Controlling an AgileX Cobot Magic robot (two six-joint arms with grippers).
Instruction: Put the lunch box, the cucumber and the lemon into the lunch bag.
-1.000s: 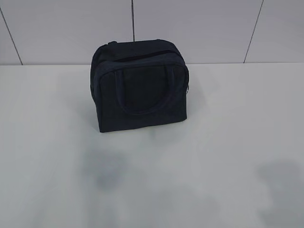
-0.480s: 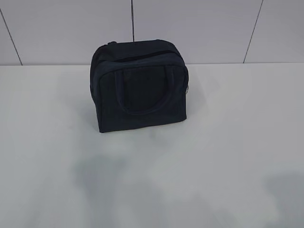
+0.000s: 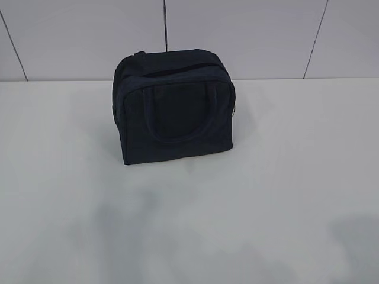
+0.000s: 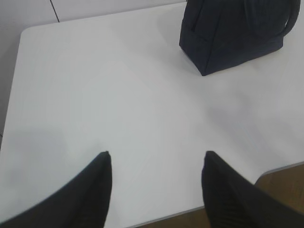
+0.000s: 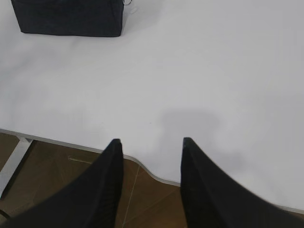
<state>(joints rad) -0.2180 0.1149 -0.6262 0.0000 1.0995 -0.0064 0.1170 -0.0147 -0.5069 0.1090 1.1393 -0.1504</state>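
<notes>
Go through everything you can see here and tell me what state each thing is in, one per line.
lunch bag: upright on the table, top zipper looks closed, front handle hanging down
left claw: open, empty, above bare table
right claw: open, empty, over the table's near edge
table: only the bag on it

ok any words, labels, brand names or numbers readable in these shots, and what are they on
None can be read in any view.
lunch bag: plain dark fabric in all three views, no logo or label showing.
table: blank white surface.
wall tiles: no markings.
left end effector and right end effector: plain black fingers, no print.
</notes>
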